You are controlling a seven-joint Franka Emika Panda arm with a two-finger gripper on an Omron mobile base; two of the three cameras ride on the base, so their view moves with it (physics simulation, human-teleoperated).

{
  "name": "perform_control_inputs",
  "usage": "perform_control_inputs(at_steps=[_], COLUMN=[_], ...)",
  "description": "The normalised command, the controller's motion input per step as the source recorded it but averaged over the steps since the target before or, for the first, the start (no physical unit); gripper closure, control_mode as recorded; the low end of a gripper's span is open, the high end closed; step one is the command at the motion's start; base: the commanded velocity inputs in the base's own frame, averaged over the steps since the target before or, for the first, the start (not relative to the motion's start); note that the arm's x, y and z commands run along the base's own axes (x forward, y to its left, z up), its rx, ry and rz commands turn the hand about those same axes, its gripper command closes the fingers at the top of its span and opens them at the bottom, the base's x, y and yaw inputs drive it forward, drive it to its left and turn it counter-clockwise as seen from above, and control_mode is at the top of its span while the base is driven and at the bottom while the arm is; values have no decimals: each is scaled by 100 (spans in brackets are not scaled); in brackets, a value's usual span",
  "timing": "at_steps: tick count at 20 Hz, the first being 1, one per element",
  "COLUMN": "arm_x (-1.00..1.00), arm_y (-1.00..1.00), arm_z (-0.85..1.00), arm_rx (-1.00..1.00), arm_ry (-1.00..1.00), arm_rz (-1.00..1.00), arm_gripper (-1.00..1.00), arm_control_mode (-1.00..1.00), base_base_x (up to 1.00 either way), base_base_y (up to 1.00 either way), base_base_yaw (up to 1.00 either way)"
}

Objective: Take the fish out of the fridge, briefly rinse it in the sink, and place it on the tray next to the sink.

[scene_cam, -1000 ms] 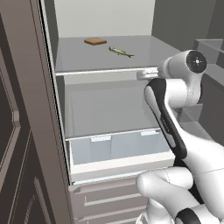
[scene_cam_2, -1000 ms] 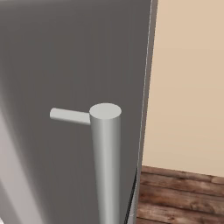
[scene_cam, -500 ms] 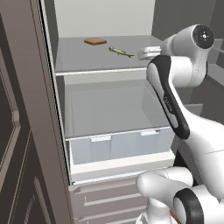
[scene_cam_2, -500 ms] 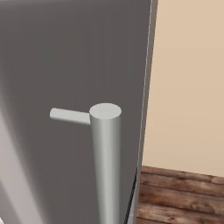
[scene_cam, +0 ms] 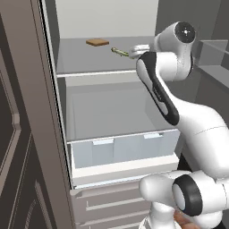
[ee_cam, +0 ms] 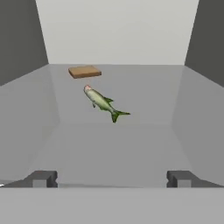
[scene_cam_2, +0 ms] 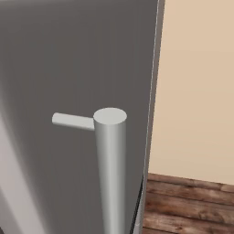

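My arm reaches up and forward, elbow bent high, wrist tilted down. My gripper (ee_cam: 112, 178) points ahead and down, fingers (ee_cam: 41, 178) spread wide apart, holding nothing.

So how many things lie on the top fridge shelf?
2: the fish near the middle of the shelf, and a brown slab behind it, toward the back wall. Nothing looks hidden.

Fish (ee_cam: 103, 103) lying flat on the upper glass shelf of the open fridge (scene_cam: 107, 103), slender, greenish-silver, tail fin toward the opening, head toward the back wall. Dark grey fridge door swung wide.
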Motion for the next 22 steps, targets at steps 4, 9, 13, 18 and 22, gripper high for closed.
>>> perform_control_inputs(at_steps=[4, 9, 13, 18, 22], arm_x=[93, 87, 59, 37, 41], arm_y=[36, 2, 0, 0, 0], arm_z=[-4, 0, -2, -37, -29], arm_rx=[0, 0, 0, -2, 0], arm_ry=[12, 15, 12, 7, 1], arm_rz=[0, 0, 0, 0, 1], arm_gripper=[-100, -100, -100, -100, -100], arm_control_mode=[-100, -100, -100, -100, -100], base_base_x=[0, 0, 0, 0, 0], base_base_y=[0, 0, 0, 0, 0], base_base_yaw=[0, 0, 0, 0, 0])
